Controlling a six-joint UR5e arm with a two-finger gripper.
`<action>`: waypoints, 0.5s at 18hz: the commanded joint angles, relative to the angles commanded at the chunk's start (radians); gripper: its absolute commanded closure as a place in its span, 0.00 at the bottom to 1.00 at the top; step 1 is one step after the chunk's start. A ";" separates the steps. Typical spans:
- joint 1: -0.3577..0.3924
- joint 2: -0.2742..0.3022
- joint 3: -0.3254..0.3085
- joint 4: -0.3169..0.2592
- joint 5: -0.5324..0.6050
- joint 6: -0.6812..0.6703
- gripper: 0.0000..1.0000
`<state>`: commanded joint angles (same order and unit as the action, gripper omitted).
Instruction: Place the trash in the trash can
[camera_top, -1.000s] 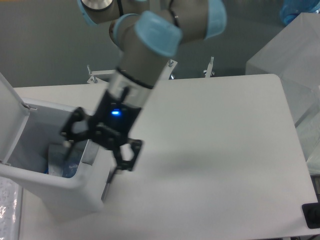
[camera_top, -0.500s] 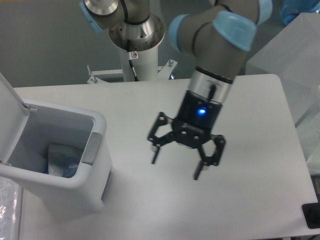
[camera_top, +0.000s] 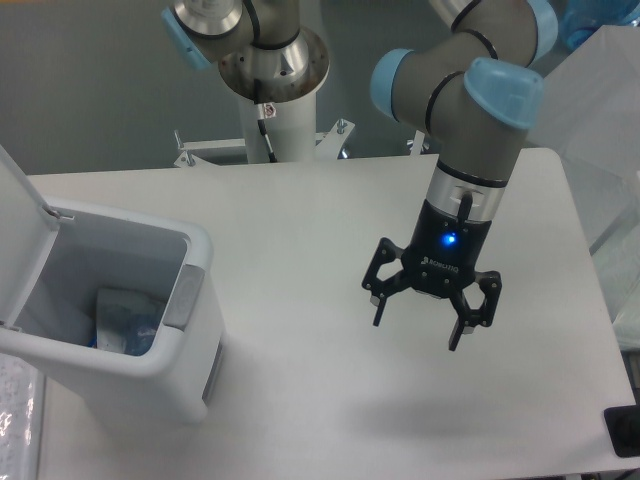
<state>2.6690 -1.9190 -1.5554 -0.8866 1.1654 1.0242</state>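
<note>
The single camera looks down on a white table (camera_top: 330, 210) from the near side. The arm comes in from the far edge, its grey links and pale blue joint caps bending down to the gripper (camera_top: 416, 335), which hangs above the right-centre of the table, pointing downward. The claw is spread wide, its two black fingers (camera_top: 378, 305) well apart and nothing between them. A small blue light glows on the gripper body just above the fingers. A soft shadow lies on the table surface below and a little nearer than the claw.

At the near left stands the trash can (camera_top: 190, 380), a white boxy bin with its flip lid (camera_top: 18, 235) swung up and back on the left side, so the mouth is open. A grey panel (camera_top: 180, 298) sits on the right rim. Inside, at the bottom, lies the trash (camera_top: 125, 322): a pale, crumpled mass with bluish marks; the wrapper and the bottle cannot be told apart in it. The gripper is well apart from the bin, to its right.

On the far side, the arm's round base column (camera_top: 275, 75) rises behind the table edge.
</note>
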 joint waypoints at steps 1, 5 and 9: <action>0.002 0.002 -0.008 -0.003 0.026 0.045 0.00; 0.000 0.009 -0.050 -0.011 0.114 0.244 0.00; 0.003 0.029 -0.117 -0.023 0.256 0.417 0.00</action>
<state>2.6722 -1.8899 -1.6719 -0.9097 1.4217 1.4415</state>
